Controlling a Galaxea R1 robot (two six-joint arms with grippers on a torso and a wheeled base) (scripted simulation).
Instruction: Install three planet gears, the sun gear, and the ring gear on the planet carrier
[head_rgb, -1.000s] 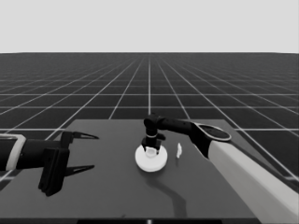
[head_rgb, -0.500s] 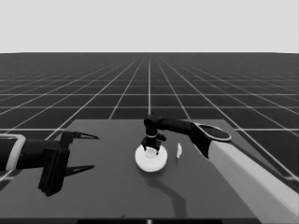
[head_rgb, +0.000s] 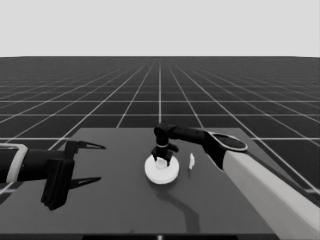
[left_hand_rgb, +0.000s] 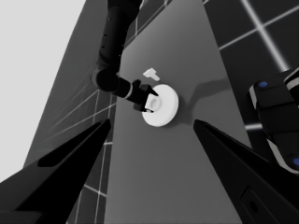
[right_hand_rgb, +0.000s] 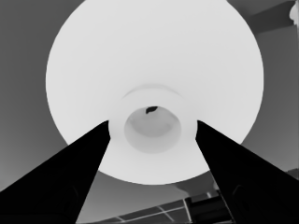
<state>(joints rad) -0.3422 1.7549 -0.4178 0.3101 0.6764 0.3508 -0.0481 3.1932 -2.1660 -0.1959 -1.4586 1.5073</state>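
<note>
Only one white disc shows: the larger round part, the ring gear, lies flat at the table's middle. It also shows in the left wrist view and fills the right wrist view. My right gripper points straight down over its centre. In the right wrist view this gripper is open, a finger on each side of the raised centre collar. The planet carrier, the planet gears and the sun gear are hidden. My left gripper waits open over the table's left end with nothing between its fingers.
A thin white piece stands just right of the disc, close to the right arm's forearm, and appears again in the left wrist view. Dark machinery with blue lights sits past the table's edge.
</note>
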